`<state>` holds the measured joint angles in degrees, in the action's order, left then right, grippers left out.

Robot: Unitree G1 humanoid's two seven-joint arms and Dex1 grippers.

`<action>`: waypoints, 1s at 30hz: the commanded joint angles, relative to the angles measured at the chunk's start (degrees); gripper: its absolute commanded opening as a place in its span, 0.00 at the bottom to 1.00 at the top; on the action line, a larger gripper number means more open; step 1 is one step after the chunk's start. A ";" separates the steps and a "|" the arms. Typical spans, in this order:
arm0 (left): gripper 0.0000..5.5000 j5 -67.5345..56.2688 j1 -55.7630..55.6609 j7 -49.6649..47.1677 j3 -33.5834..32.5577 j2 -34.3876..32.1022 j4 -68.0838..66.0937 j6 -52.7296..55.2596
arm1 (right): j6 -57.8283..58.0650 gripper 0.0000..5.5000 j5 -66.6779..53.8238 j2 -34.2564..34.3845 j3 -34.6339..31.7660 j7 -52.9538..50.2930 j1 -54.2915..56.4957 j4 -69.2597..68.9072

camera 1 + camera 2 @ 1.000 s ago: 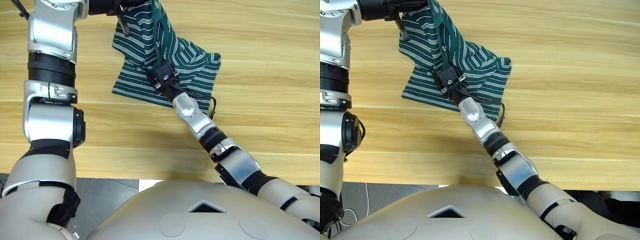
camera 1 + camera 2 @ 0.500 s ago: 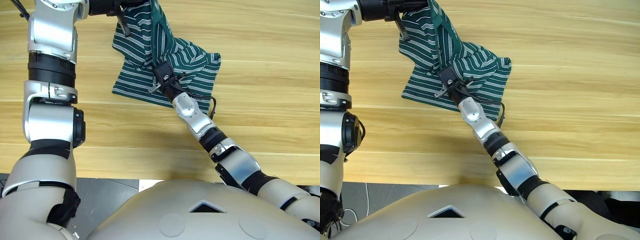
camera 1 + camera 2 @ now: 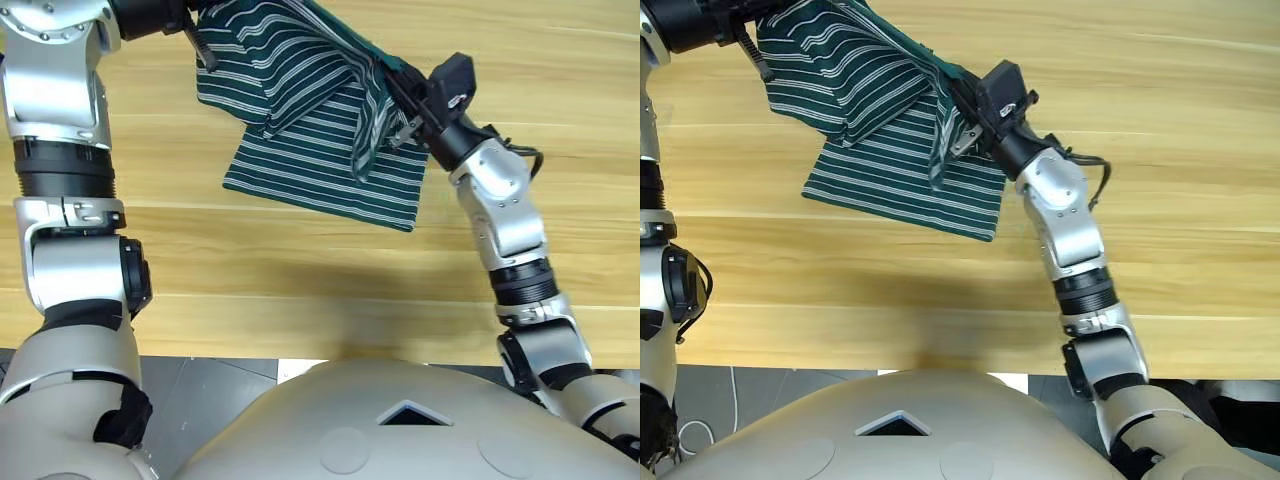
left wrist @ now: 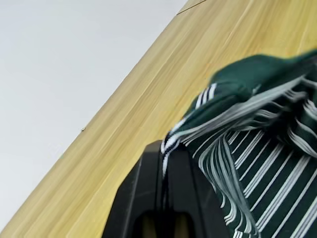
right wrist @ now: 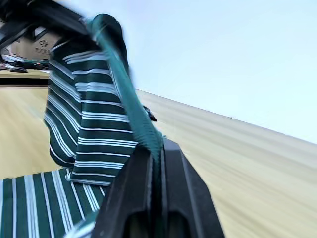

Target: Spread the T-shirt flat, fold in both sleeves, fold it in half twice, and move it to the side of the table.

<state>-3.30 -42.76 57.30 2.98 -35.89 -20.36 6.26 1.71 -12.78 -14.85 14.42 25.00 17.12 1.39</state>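
A dark green T-shirt with white stripes (image 3: 300, 110) hangs lifted between both grippers, its lower part lying on the wooden table (image 3: 560, 60). My left gripper (image 3: 195, 20) is shut on the shirt's edge at the upper left. My right gripper (image 3: 400, 88) is shut on a stretched green edge at the upper right. Fabric sags in folds between the two. In the left wrist view the black fingers (image 4: 148, 193) pinch striped cloth (image 4: 257, 129). In the right wrist view the fingers (image 5: 143, 198) clamp a taut green hem (image 5: 124, 99).
Pale wood tabletop extends right (image 3: 1200, 120) and towards the front edge (image 3: 840, 330). A plain white wall (image 5: 223, 54) rises behind the table.
My right gripper has shut on the shirt's edge and swung up and to the right, lifting the cloth. The left arm has shifted left with its hold, stretching the fabric between them.
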 commanded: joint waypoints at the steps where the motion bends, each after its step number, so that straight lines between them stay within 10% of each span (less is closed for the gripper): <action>1: 0.00 -5.25 12.95 0.39 -3.51 -2.99 20.29 5.31 | 1.94 0.00 -0.67 -11.49 -0.24 13.33 -4.09 -7.85; 13: 0.00 0.56 51.72 -0.51 9.08 -6.99 48.98 0.51 | -2.66 0.00 4.33 -20.00 3.22 27.55 -9.26 -10.75; 30: 0.00 0.43 55.77 -3.64 8.78 -7.65 47.47 -0.59 | -4.49 0.00 -1.09 -16.67 -0.89 27.59 -19.13 -6.89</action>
<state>-2.51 12.86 54.05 12.70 -42.73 27.75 5.22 -2.77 -11.14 -31.95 15.42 52.01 -1.27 -3.90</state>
